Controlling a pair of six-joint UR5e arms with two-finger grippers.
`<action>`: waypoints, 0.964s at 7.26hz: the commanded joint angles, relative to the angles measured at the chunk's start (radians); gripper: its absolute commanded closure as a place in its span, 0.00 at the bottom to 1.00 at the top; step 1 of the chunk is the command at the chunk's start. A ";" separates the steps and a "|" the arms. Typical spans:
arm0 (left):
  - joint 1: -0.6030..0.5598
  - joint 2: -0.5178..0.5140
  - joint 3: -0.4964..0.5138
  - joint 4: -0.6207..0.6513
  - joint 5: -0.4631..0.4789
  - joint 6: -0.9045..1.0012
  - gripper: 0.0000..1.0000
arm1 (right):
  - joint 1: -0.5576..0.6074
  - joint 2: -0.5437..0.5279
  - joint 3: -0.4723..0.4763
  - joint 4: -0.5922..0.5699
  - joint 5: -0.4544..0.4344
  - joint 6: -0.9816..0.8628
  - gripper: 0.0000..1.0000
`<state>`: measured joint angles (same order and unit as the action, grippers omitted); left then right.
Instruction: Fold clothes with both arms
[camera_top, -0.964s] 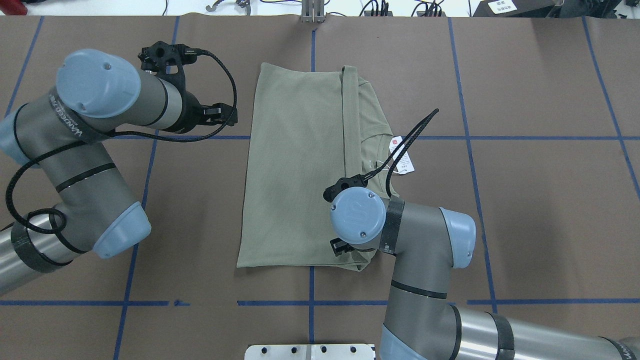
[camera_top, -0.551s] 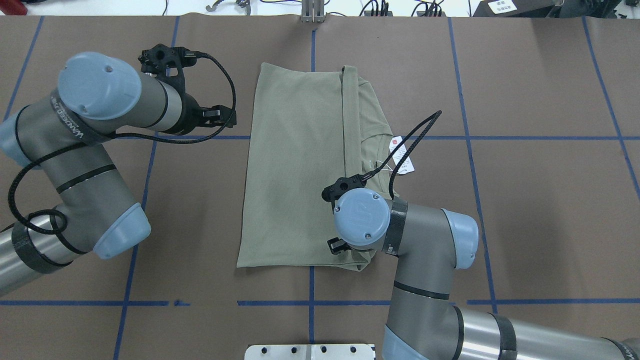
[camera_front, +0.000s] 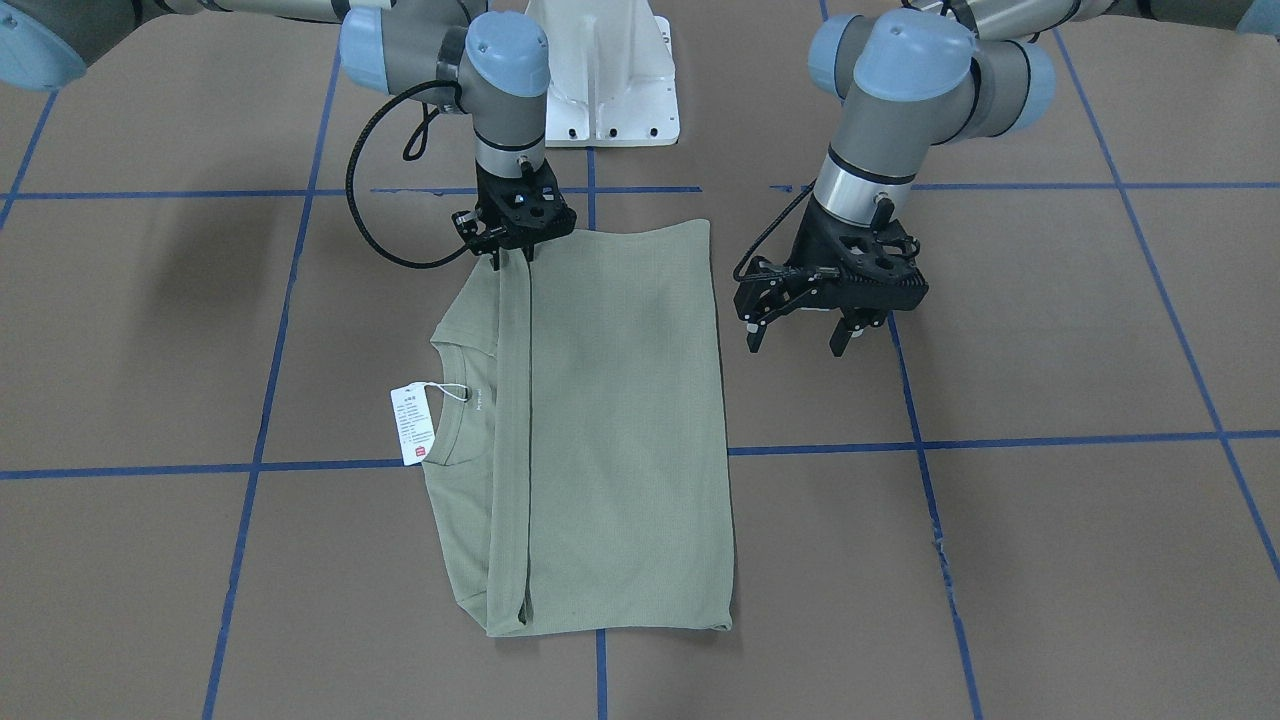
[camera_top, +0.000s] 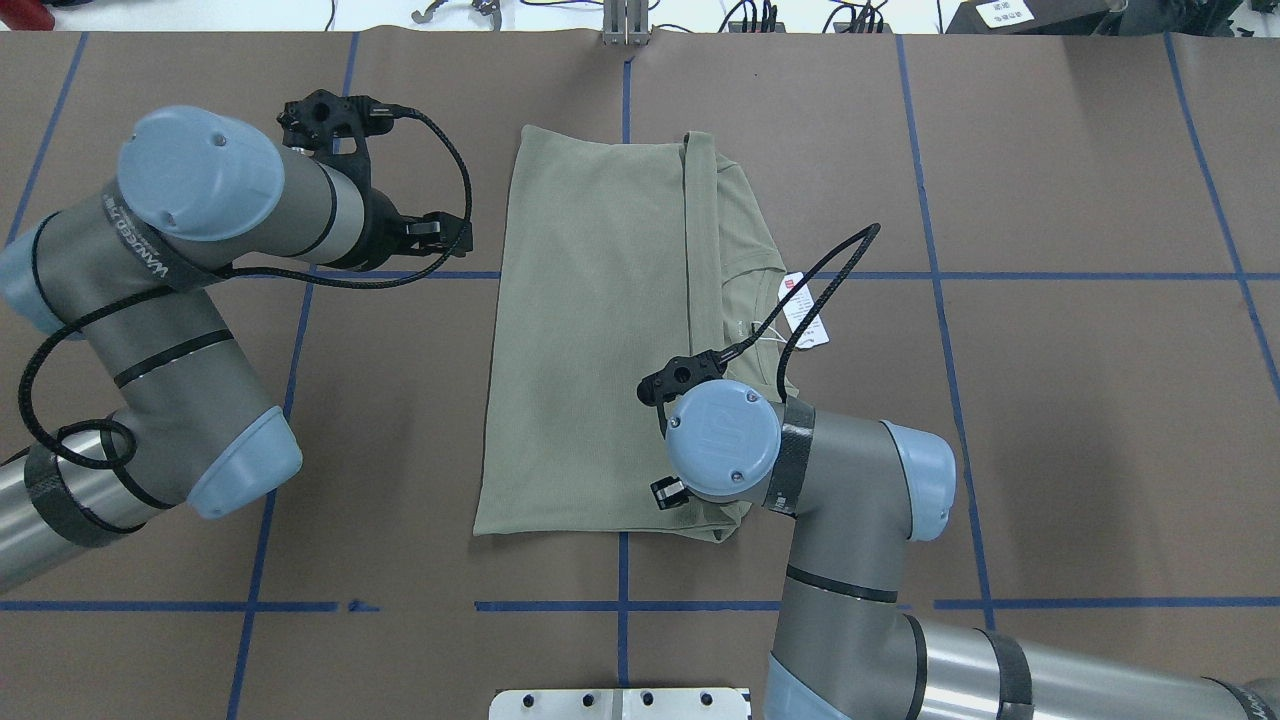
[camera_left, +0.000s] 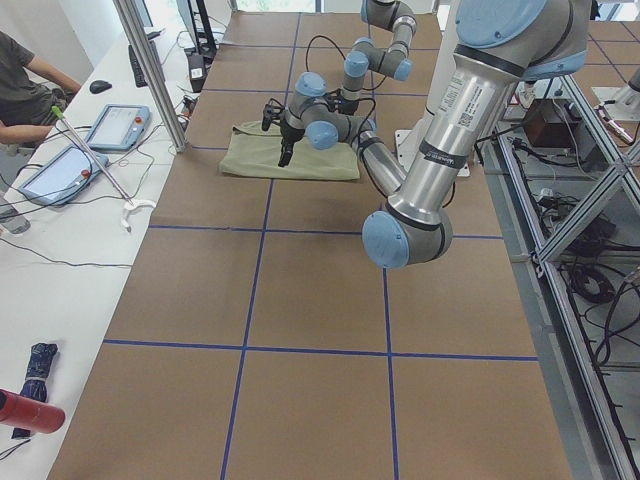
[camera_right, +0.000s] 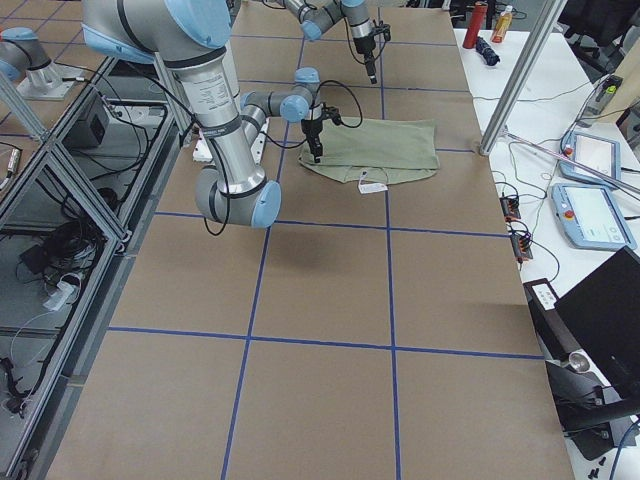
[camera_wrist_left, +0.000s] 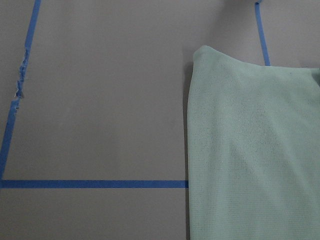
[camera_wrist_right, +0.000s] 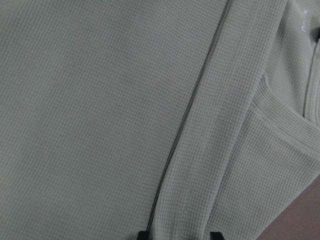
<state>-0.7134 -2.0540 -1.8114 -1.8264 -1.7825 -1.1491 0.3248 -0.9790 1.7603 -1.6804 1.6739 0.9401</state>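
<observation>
Exterior front-facing view: pale sage-green knit shirt (camera_front: 620, 430) lies folded rectangular, one fold probably left. Black right gripper (camera_front: 512, 262) at eleven o'clock, jaws narrowly parted, holding nothing. Left gripper (camera_front: 795, 345) gapes empty at two.

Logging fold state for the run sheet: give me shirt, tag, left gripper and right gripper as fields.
shirt: flat on the table, folded lengthwise
tag: white, at the shirt's side edge
left gripper: open, above bare table beside the shirt, not touching it
right gripper: at the shirt's end nearest the robot, fingertips apart over the folded strip, cloth flat between them
</observation>
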 joint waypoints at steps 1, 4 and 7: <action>0.000 0.000 0.004 -0.001 0.000 0.003 0.00 | -0.001 -0.001 -0.002 0.031 0.001 -0.001 0.53; 0.000 -0.002 0.006 -0.002 0.000 0.000 0.00 | -0.001 -0.004 -0.002 0.033 0.003 -0.001 0.64; 0.000 -0.002 0.006 -0.002 0.000 0.000 0.00 | -0.001 -0.004 -0.001 0.033 0.006 -0.001 0.65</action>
<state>-0.7133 -2.0555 -1.8056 -1.8285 -1.7825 -1.1493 0.3237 -0.9832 1.7593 -1.6475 1.6789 0.9388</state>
